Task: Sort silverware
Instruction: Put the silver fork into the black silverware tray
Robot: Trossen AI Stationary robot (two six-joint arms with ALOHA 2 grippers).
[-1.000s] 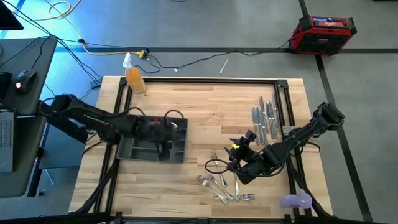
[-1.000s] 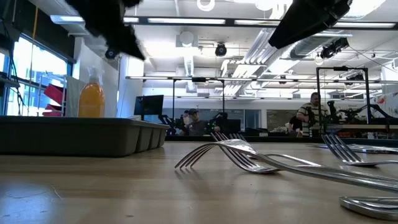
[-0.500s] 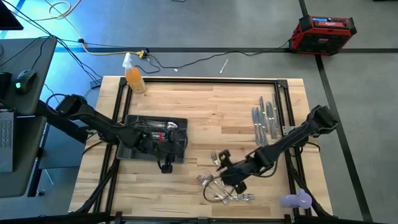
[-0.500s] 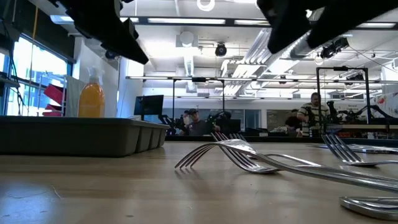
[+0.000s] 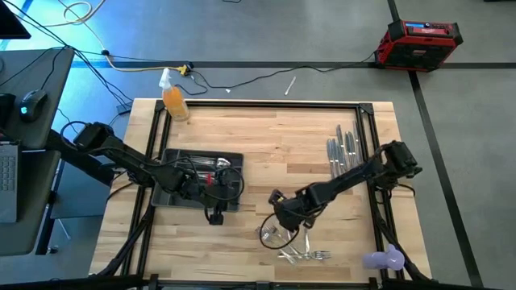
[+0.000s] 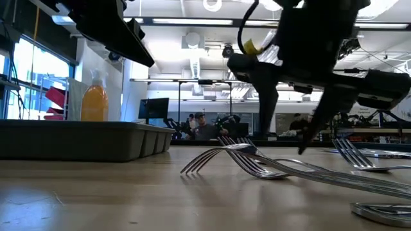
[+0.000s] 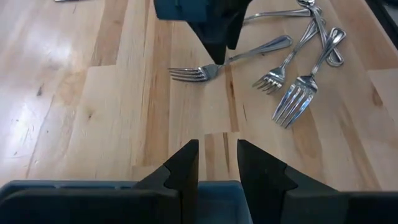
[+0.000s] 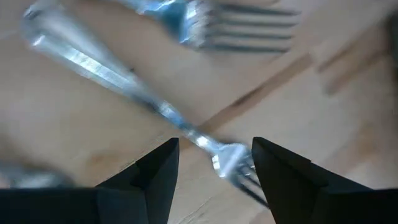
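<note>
Bright overhead light, blurred wrist close-up

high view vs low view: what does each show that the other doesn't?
Only the high view: the row of knives near the table's right edge, the silverware inside the grey tray, the left tool at the tray's near edge, a red case on the floor.

Only the low view: the room behind, with people at workstations.

Both: the forks on the wood, the right tool open above one, the orange bottle.
</note>
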